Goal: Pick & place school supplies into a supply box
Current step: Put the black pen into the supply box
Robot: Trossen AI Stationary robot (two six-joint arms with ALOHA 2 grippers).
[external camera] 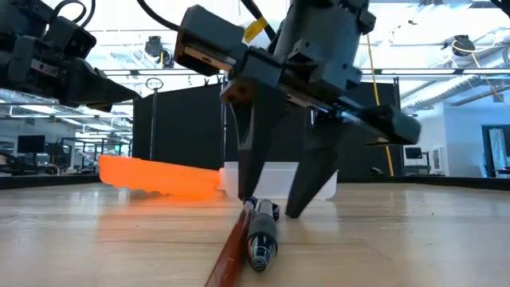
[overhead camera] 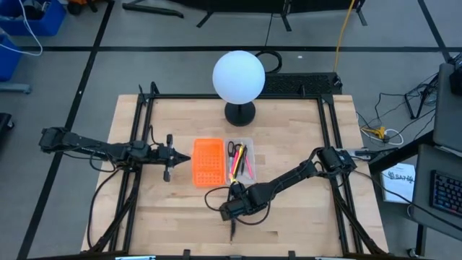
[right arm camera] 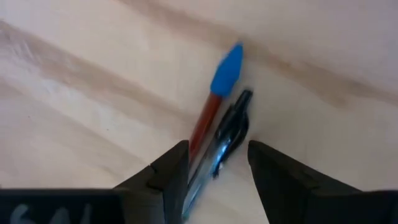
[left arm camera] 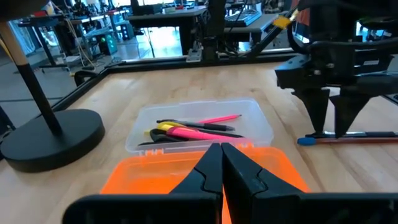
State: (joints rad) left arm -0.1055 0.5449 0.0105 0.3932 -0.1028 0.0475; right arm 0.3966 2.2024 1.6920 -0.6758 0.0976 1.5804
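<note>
Right end effector (right arm camera: 214,163) is down on the surface, fingers spread astride the blue-capped pen (right arm camera: 211,109) and black pen (right arm camera: 230,130), near the supply box (overhead camera: 249,141); next, clench and lift; left end effector (left arm camera: 221,168) waits clenched.

Pen (right arm camera: 227,127) lower end hidden between right pincer (right arm camera: 217,165) fingers.

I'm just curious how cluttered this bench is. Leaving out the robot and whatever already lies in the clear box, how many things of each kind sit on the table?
Loose pens: 2 (blue-capped pen, black pen)
Clear box: 1
Orange perforated piece: 1
Globe lamp: 1
Total: 5
</note>
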